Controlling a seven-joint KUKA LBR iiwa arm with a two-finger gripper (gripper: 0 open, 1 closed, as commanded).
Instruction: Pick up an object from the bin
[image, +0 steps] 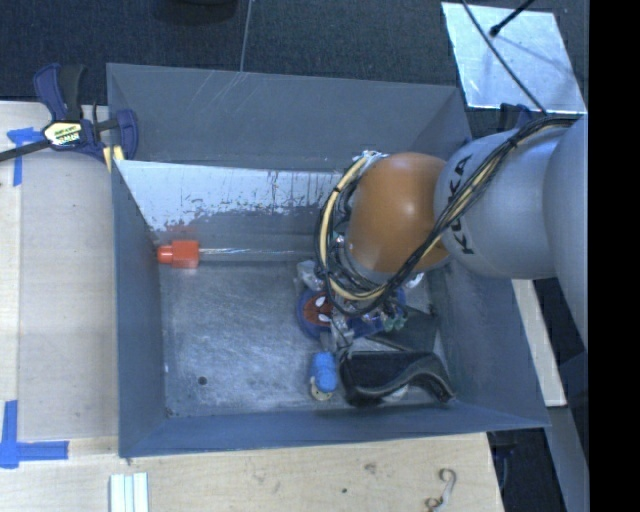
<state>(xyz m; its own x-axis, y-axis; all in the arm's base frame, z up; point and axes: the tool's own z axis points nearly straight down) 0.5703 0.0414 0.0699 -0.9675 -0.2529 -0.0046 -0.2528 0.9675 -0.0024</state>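
My gripper (342, 322) is down low in the right half of the bin, under the arm's orange cover. It sits right beside a small round blue and red thing (314, 312) on its left. Just in front of it lies a small blue piece (324, 369). A black curved thing (395, 376) lies next to that piece, by the near wall. Whether anything is held is hidden by the cover and cables.
A clear tube with an orange cap (179, 253) lies along the far wall at the left. The arm and its cables fill the bin's right side. The left floor of the bin is bare grey metal.
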